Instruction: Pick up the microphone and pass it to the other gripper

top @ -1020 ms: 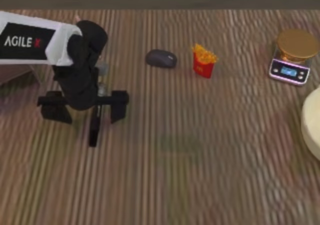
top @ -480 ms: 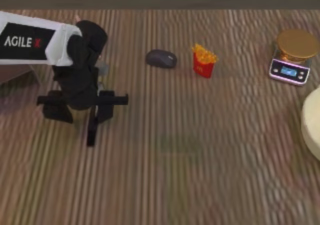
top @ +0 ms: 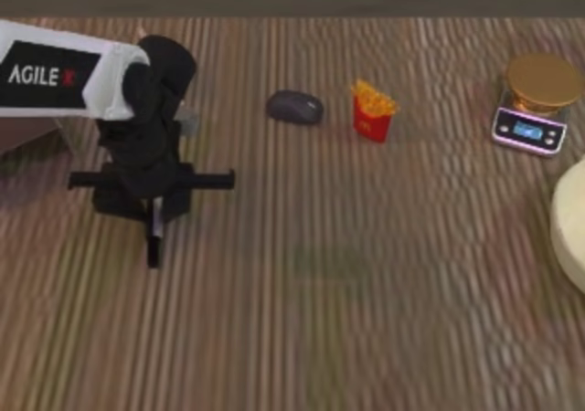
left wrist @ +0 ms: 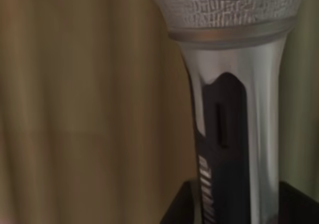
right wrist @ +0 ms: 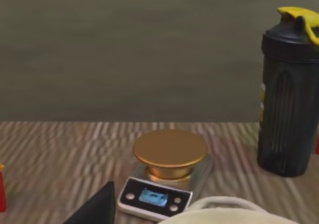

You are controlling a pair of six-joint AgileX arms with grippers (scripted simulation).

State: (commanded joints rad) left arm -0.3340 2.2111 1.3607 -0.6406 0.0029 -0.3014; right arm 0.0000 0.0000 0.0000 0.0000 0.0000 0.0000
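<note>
Microphone [top: 154, 243] sits clamped between our left gripper's [top: 153, 194] fingers, which are drawn in tight on its body; its handle sticks out past them over the table [top: 366, 283]. The left wrist view shows it close up [left wrist: 227, 134]: silver-grey crackled mesh head, a shiny silver neck tapering below it, and a black switch panel. Our right gripper [right wrist: 94, 209] is parked near the scale [right wrist: 164, 176].
</note>
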